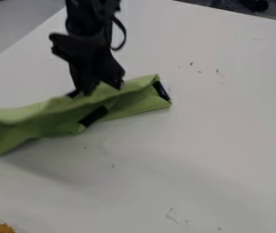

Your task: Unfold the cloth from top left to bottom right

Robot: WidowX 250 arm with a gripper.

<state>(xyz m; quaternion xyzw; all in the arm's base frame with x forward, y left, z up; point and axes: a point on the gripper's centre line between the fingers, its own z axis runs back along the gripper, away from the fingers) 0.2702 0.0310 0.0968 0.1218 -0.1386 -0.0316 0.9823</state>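
The black gripper [101, 86] points down at the upper edge of the green cloth [52, 117], left of the view's centre, and its lower end meets the fabric. The cloth lies folded in a long, rumpled strip from the left edge to just right of the gripper. One black patch shows at its right end and another on its lower side below the gripper. Part of the cloth's upper edge is hidden behind the gripper, and its left end runs out of view.
A white table [195, 150] carries the cloth and has a few small dark marks. An orange-brown object [3, 228] beside something black sits at the bottom left corner. Dark items lie beyond the table's top right edge.
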